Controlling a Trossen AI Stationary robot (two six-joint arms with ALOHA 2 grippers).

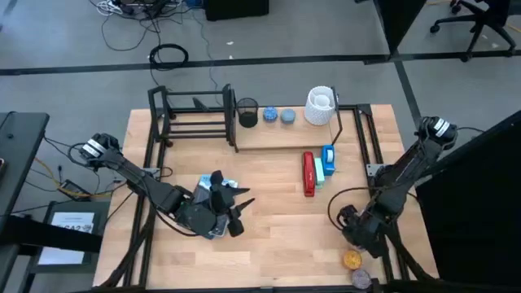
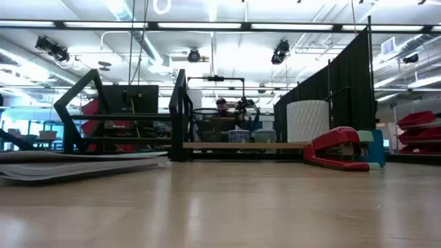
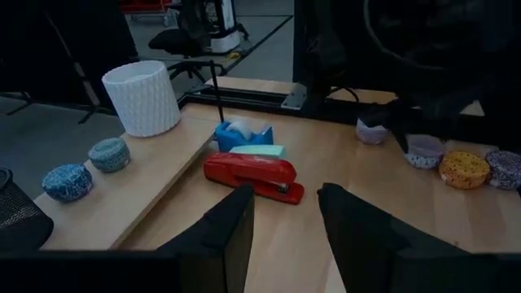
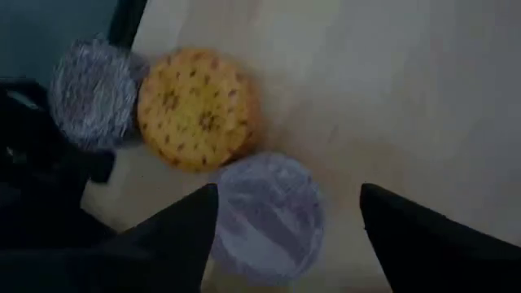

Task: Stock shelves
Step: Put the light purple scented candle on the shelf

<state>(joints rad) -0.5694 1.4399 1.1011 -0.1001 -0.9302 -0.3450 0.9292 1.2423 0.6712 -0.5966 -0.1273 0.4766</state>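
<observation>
From above, the shelves [image 1: 244, 122] lie along the upper middle of the frame, long axis left to right, barred rack at left, pale board at right carrying a white cup [image 1: 321, 106]. The left gripper [image 1: 232, 207] sits lower centre; the right gripper [image 1: 356, 232] lower right, its fingers hidden there. The low view shows a paper stack [image 2: 76, 165] at left. In the left wrist view, the fingers [image 3: 232, 236] are spread with nothing between them, facing a red stapler [image 3: 254, 176]. In the right wrist view, released fingers [image 4: 183, 224] straddle a pale blurred lid [image 4: 269, 216] beside a yellow one [image 4: 198, 108].

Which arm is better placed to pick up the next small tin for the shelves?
Right: its open claw hangs over the pale tin beside the yellow tin; the left claw is mid-table.
</observation>
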